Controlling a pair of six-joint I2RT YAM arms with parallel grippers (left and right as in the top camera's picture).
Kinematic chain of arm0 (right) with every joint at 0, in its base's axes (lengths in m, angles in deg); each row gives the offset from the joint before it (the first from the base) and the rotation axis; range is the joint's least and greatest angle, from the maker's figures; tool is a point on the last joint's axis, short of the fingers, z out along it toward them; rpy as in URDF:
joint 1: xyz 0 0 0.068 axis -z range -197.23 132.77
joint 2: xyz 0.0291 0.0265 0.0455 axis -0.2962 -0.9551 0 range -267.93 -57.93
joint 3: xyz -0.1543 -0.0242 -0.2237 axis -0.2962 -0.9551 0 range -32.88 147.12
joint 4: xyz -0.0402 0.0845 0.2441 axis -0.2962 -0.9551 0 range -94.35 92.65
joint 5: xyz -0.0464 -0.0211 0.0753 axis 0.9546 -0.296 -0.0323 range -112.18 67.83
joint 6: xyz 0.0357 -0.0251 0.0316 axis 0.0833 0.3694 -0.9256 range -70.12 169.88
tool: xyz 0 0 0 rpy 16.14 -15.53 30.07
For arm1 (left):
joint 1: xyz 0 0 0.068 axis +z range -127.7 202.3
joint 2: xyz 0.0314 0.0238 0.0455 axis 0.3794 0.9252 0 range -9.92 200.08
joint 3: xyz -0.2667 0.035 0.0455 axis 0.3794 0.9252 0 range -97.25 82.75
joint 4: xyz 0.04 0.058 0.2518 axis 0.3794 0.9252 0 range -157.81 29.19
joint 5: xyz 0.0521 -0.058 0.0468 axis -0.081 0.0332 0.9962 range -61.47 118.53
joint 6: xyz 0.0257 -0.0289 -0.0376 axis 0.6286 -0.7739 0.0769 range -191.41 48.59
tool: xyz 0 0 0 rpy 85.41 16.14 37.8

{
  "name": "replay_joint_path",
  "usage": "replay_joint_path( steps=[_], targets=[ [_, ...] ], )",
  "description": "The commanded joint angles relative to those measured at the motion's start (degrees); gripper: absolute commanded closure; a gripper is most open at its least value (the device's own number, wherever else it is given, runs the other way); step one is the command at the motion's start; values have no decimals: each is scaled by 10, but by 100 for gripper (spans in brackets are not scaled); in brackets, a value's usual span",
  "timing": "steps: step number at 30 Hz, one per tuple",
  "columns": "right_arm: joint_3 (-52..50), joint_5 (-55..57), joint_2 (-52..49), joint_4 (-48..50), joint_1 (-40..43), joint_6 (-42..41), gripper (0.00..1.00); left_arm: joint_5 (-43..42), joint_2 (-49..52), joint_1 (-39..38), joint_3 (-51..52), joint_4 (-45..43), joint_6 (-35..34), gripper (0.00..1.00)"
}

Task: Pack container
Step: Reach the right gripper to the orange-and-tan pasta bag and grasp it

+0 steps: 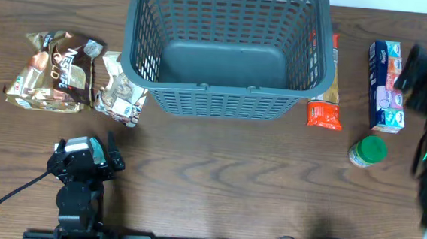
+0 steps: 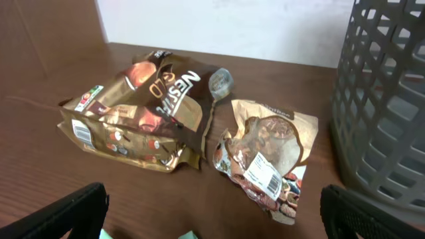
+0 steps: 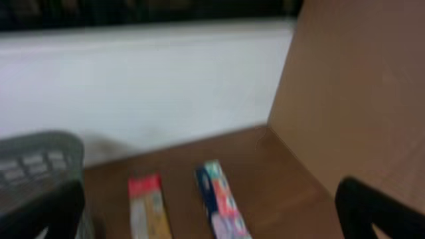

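Note:
The container (image 1: pixel 223 91), a large dark grey lattice basket, stands empty at the back middle of the table; its wall (image 2: pixel 388 99) fills the right of the left wrist view. My left gripper (image 1: pixel 87 150) is open low over the table, nothing between its fingers (image 2: pixel 66 212), facing a brown coffee bag (image 2: pixel 139 113) and a small snack packet (image 2: pixel 265 156). My right gripper (image 1: pixel 420 77) is blurred and raised at the far right, open and empty (image 3: pixel 212 219), with a blue box (image 3: pixel 219 199) and a red-topped packet (image 3: pixel 147 206) ahead of it.
The coffee bag (image 1: pixel 55 71) and snack packet (image 1: pixel 121 92) lie left of the basket. The red-topped packet (image 1: pixel 325 93), blue box (image 1: pixel 385 86) and a green-lidded jar (image 1: pixel 368 151) lie to its right. A white wall and a brown board (image 3: pixel 358 93) bound the far side.

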Motion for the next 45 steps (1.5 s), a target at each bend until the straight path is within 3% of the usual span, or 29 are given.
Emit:
replay_joint_path(
  steps=[1, 4, 8, 20, 23, 30, 41, 45],
  targets=[
    [149, -53, -122, -80, 29, 10, 1, 2, -3, 3, 14, 5, 6, 1],
    [270, -110, -231, -174, 52, 10, 1, 2, -3, 3, 14, 5, 6, 2],
    [347, -171, -342, -263, 71, 10, 1, 2, -3, 3, 14, 5, 6, 1],
    [348, -231, -519, -349, 74, 14, 1, 2, -3, 3, 14, 5, 6, 1],
    [346, -231, -549, -369, 75, 52, 1, 2, -3, 3, 14, 5, 6, 1],
    [329, -235, -609, -371, 74, 124, 1, 2, -3, 3, 14, 5, 6, 1],
    [249, -254, -637, -301, 66, 130, 1, 2, -3, 3, 14, 5, 6, 1],
    [210, -254, -637, -259, 57, 94, 2, 2, -3, 3, 14, 5, 6, 1]
  ],
)
